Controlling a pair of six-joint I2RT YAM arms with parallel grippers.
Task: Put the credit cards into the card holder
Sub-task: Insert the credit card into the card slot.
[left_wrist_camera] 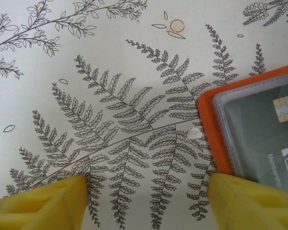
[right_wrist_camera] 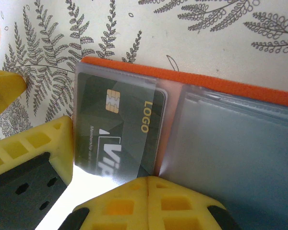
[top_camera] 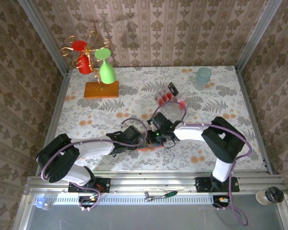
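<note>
The card holder [right_wrist_camera: 221,86] lies open on the fern-print table, orange rim around clear grey pockets. A black credit card [right_wrist_camera: 120,124] with a gold chip sits inside its left pocket. My right gripper [right_wrist_camera: 148,179] is shut, its joined tips resting at the holder's middle fold beside that card. My left gripper [left_wrist_camera: 146,201] stands open over bare table, its right finger [left_wrist_camera: 249,201] at the holder's corner [left_wrist_camera: 209,124]. In the top view both grippers meet over the holder [top_camera: 146,148]. More credit cards [top_camera: 169,96], pale pink with red marks and black, lie in a loose pile further back.
A flat orange block [top_camera: 102,89] at the back left bears a gold wire stand with red and green cups. A pale teal cup [top_camera: 203,76] stands at the back right. Patterned walls close in the table on three sides.
</note>
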